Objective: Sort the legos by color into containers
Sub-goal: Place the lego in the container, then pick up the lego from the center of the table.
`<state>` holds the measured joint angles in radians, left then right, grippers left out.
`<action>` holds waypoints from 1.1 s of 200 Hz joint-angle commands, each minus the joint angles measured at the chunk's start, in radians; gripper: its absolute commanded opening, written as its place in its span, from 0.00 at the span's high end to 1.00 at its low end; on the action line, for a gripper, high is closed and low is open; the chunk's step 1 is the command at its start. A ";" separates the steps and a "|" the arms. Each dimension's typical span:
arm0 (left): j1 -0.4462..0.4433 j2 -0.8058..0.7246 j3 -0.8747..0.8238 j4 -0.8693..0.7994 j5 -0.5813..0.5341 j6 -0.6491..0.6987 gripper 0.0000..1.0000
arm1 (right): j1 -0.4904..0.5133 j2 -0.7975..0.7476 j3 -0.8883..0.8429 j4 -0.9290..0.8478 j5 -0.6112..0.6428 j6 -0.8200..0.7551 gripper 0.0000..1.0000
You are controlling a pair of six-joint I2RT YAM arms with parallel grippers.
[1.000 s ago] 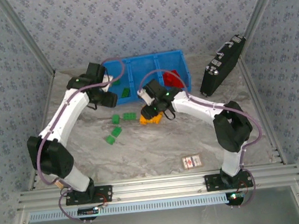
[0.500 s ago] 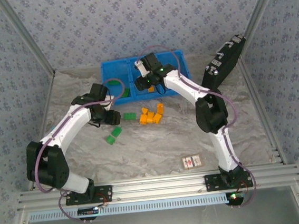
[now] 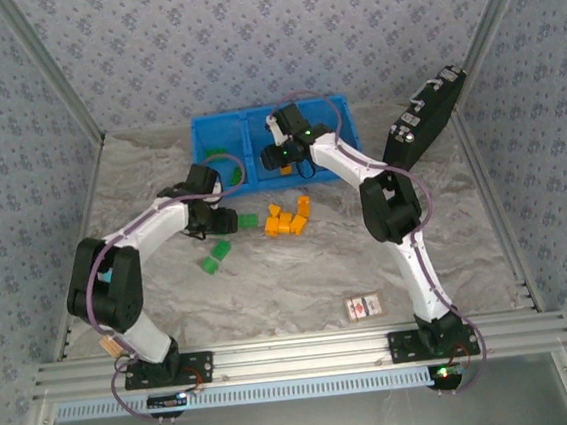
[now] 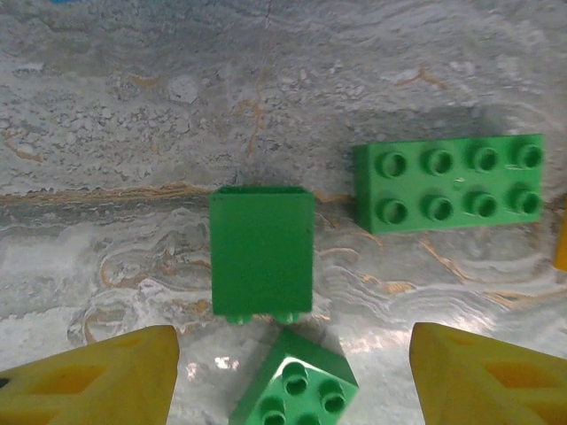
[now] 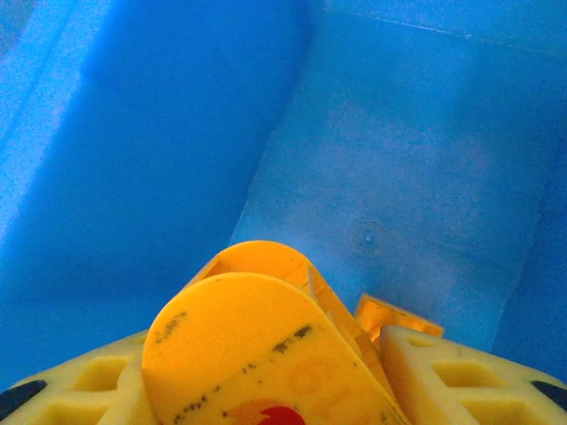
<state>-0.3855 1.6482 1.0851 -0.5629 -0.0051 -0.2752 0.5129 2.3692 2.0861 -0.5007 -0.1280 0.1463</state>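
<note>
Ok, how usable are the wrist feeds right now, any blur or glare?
Left wrist: the green bricks are sharp, with a small glare spot on the marbled table near the bottom edge. Right wrist: the round orange piece sits too close to the lens and is soft; the floor of the blue tray behind it is evenly lit but hazy.

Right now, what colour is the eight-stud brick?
Green. The brick shows best in left wrist view.

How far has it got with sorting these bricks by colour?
Partly done. Some green bricks already lie in the blue tray's left compartment. Right now the right gripper holds a round orange piece over the middle compartment, and the open left gripper hovers over loose green bricks. Four green and several orange bricks wait on the table.
</note>
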 commanded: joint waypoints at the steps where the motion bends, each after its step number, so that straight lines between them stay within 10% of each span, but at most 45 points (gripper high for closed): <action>1: -0.005 0.012 -0.007 0.055 -0.036 -0.022 0.30 | 0.010 0.027 0.033 0.010 -0.024 0.010 0.62; 100: -0.007 0.123 0.010 0.086 -0.070 -0.032 0.34 | 0.015 -0.015 -0.022 0.040 -0.033 0.009 0.33; 220: -0.007 0.153 0.010 0.120 -0.106 0.000 0.57 | 0.047 -0.159 -0.132 0.054 -0.044 -0.033 0.33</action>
<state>-0.3874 1.7889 1.0775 -0.4652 -0.0971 -0.2974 0.5476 2.2711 1.9675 -0.4435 -0.1555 0.1379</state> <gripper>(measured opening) 0.454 0.667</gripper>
